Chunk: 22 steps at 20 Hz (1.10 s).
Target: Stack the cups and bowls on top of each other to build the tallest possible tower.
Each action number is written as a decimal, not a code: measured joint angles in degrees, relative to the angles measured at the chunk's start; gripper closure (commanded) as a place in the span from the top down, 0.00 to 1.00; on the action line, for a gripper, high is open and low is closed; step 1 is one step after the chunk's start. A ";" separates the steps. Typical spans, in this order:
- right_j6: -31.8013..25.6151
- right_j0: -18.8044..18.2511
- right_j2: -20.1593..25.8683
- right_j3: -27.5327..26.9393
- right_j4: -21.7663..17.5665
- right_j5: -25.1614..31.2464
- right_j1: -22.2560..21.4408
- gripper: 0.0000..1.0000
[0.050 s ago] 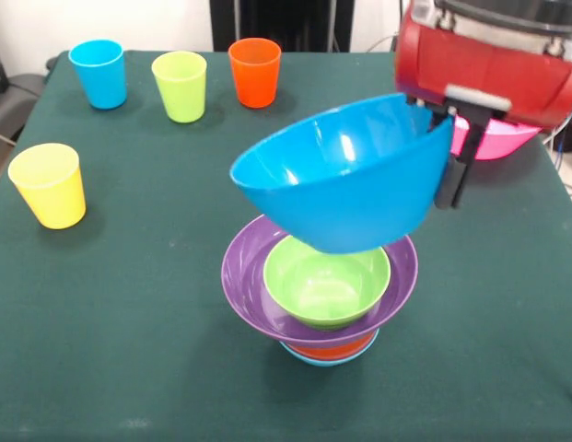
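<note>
A yellow cup [48, 185] is standing upright near the left edge of the green tabletop [129, 350], well apart from the rest. Farther back, three more cups are lining up in a row: a blue cup [98, 74], a lime green cup [180, 86] and an orange cup [254, 72], all upright and open at the top. Toward the middle, the tower [320, 295] is sitting on the tabletop: a light-blue bowl [313, 358] lowest (only its rim is showing), an orange bowl [332, 349] in it, a wide purple bowl [247, 285] over those and a small green bowl [326, 282] nested inside the purple one. Just above it, a deep blue bowl [345, 175] is hanging tilted, its mouth turned leftward. At its right rim the jaws [449, 157] are clamping on the wall of this bowl, one black finger showing outside. Behind the red arm [488, 64], a pink bowl [497, 138] is peeking out at the right.
</note>
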 measured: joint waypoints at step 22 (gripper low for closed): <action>0.00 3.04 -5.75 -11.31 -8.41 14.57 9.25 0.00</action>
